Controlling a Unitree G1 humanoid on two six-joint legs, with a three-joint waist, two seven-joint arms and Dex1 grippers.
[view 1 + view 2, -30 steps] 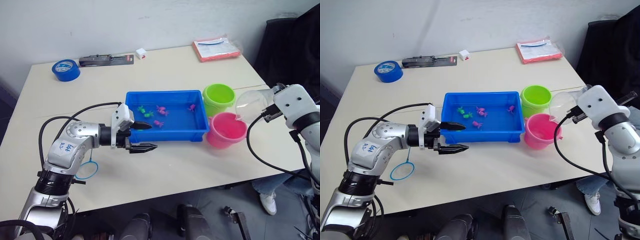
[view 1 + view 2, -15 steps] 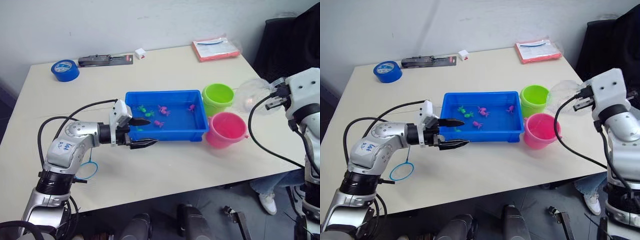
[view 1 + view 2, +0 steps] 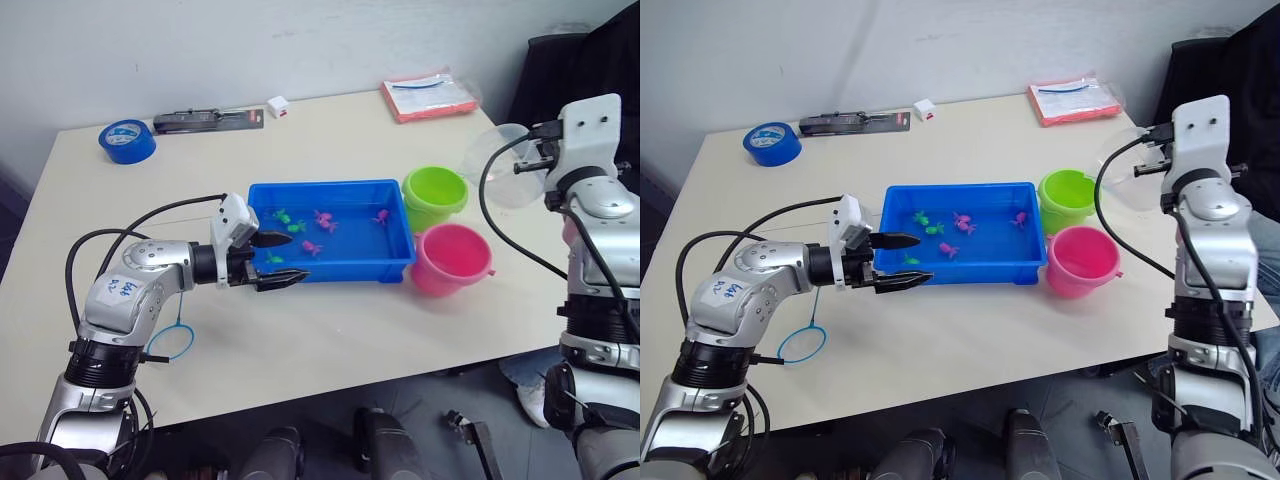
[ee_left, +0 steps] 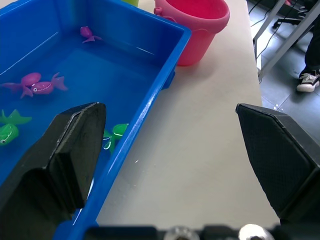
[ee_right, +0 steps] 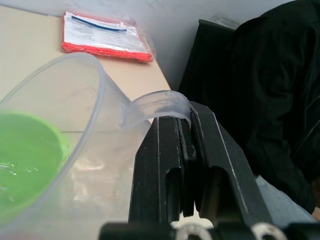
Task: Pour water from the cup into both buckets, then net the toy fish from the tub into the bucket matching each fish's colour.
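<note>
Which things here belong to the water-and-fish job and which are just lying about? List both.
Job: cup held by the right gripper; green bucket; pink bucket; tub; toy fish; small blue hoop net; left gripper, open at the tub's edge.

Lying about: blue tape roll; red-edged packet; black tool; small white block.

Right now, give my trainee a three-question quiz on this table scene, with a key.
1. True or false: the left gripper is open, one finger over the tub.
2. What does the right gripper hold? A) the cup's handle B) the net C) a fish
3. Which bucket stands nearer the tape roll, the green bucket or the pink bucket?

Key: 1 true; 2 A; 3 green.
</note>
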